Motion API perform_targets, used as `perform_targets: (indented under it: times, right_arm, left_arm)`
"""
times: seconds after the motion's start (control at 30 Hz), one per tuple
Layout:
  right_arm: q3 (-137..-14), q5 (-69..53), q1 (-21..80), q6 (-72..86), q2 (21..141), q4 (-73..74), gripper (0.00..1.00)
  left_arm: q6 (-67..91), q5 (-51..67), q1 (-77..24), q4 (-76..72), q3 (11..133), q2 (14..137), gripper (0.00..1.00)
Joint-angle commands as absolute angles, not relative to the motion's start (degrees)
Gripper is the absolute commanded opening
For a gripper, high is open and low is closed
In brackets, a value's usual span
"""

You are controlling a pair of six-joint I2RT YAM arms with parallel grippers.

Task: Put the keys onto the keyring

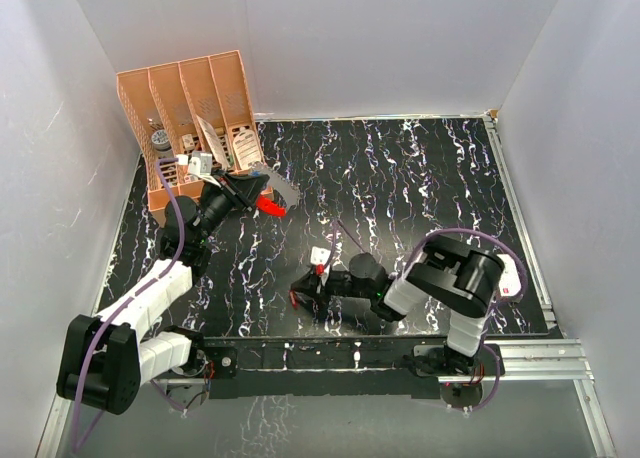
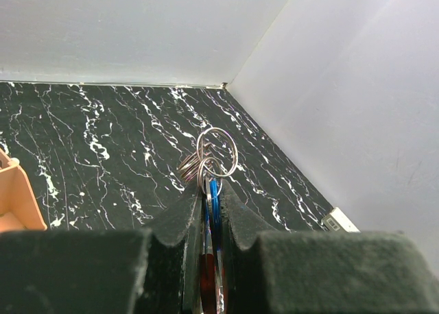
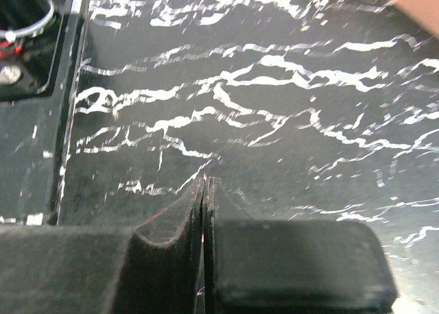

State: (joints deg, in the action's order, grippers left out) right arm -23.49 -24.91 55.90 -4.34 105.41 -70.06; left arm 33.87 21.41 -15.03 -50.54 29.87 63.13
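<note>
My left gripper is raised in front of the orange organizer and is shut on the keyring. The keyring's red strip and whitish-grey band stick out to the right of the fingers. In the left wrist view the left gripper pinches a blue key head and a dark red part. Silver wire rings stick out past the tips. My right gripper lies low over the mat near the front, shut on the red-headed key. In the right wrist view only a thin red glint shows between the pads.
An orange slotted organizer with small items stands at the back left, close behind the left gripper; its corner shows in the left wrist view. White walls enclose the black marbled mat. A metal rail runs along the front right.
</note>
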Motion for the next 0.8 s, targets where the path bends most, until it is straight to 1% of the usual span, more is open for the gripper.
perform_targets:
  times: [0.0, 0.27, 0.43, 0.77]
  right_arm:
    - [-26.1, -19.47, 56.25, -3.27, 97.54, -67.81, 0.0]
    - [-29.8, -10.0, 56.12, -0.35, 91.47, -59.07, 0.0]
    - [-33.79, -6.14, 55.02, 2.18, 89.58, -53.55, 0.0]
    - [-36.05, -1.54, 52.1, 7.8, 86.69, -51.85, 0.0]
  left_arm:
    - [34.06, 21.09, -14.58, -54.01, 29.16, 60.6, 0.0]
    - [34.83, 21.29, -14.58, -54.96, 28.99, 61.1, 0.0]
    - [34.72, 21.36, -14.56, -53.99, 29.58, 60.67, 0.0]
    - [34.13, 21.14, -14.55, -52.24, 30.09, 59.83, 0.0]
